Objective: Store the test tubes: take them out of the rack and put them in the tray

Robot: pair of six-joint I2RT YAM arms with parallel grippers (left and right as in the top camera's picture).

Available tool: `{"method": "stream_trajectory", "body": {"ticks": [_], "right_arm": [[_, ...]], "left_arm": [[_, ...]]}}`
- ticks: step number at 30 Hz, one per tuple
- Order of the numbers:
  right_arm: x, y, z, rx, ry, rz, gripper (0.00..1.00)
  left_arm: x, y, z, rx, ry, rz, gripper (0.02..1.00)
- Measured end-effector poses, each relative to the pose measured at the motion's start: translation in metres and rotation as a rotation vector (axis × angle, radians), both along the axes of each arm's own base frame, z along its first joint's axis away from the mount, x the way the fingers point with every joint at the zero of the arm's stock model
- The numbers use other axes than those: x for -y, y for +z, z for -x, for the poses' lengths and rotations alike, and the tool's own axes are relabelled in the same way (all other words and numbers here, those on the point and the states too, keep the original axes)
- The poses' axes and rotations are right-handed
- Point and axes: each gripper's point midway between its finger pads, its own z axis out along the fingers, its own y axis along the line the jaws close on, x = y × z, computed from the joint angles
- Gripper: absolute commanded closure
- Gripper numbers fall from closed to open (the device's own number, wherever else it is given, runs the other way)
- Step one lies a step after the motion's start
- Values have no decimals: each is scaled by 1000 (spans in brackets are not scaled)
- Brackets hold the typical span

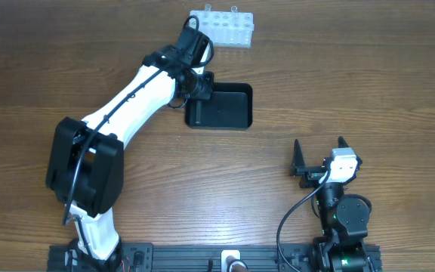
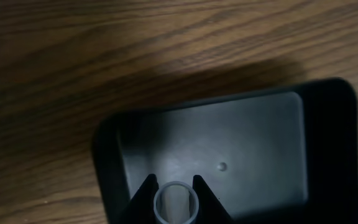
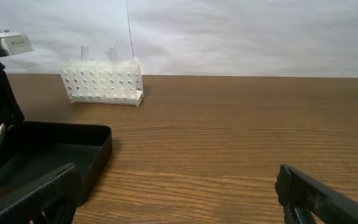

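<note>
- The black tray [image 1: 221, 127] lies flat on the wood tabletop [image 1: 368, 68], near the middle of its far half, with its open side up.
- The left claw [image 2: 173, 186] hangs over the tray, clenched on a clear test tube [image 2: 176, 205]. In the left wrist view the tube's round mouth sits between the two fingers, above the tray's floor and close to one short wall.
- In the right wrist view the held tube slants down into the tray. Whether its lower end touches the floor cannot be told.
- The white rack [image 1: 225, 27] stands beyond the tray, close to the tabletop's far edge, where a white backdrop rises behind it.
- Standing upright in the rack are one tube [image 3: 84, 52] and a second tube [image 3: 112, 53] beside it, their tops poking above the rack's upper face.
- The rack and the tray are apart, with a strip of tabletop between them. The left arm slants from its base at the near left up to that strip and the tray's left end.
- The right claw [image 1: 319, 147] is released, its fingers spread wide, and sits near its own base at the near right.
- A broad stretch of tabletop separates the right claw from the tray, and the right claw is well apart from the rack.
</note>
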Motion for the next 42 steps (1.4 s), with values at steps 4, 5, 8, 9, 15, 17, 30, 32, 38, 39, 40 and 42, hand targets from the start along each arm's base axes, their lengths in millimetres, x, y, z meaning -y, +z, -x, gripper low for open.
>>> {"method": "stream_trajectory", "body": {"ticks": [4, 5, 8, 9, 15, 17, 30, 32, 38, 39, 40, 42], "right_arm": [[0, 0, 0, 0, 0, -1, 7], [0, 0, 0, 0, 0, 0, 7], [0, 0, 0, 0, 0, 0, 9], [0, 0, 0, 0, 0, 0, 9], [0, 0, 0, 0, 0, 0, 9], [0, 0, 0, 0, 0, 0, 9], [0, 0, 0, 0, 0, 0, 9], [0, 0, 0, 0, 0, 0, 9], [0, 0, 0, 0, 0, 0, 9], [0, 0, 0, 0, 0, 1, 9], [0, 0, 0, 0, 0, 0, 7], [0, 0, 0, 0, 0, 0, 7]], "left_arm": [[-5, -1, -5, 15, 17, -15, 783], [-5, -1, -5, 17, 20, -17, 761], [-8, -1, -6, 19, 25, -23, 709], [-8, -1, -7, 20, 27, -24, 652], [-6, 3, -15, 55, 29, -11, 226], [-1, 10, -28, 114, 36, 8, 141], [16, 126, -128, 724, 188, 144, 38], [12, 144, -137, 802, 221, 165, 38], [5, 170, -160, 958, 287, 223, 38], [5, 165, -164, 965, 292, 223, 38], [5, 158, -167, 969, 293, 221, 36], [6, 146, -172, 974, 287, 209, 25]]}}
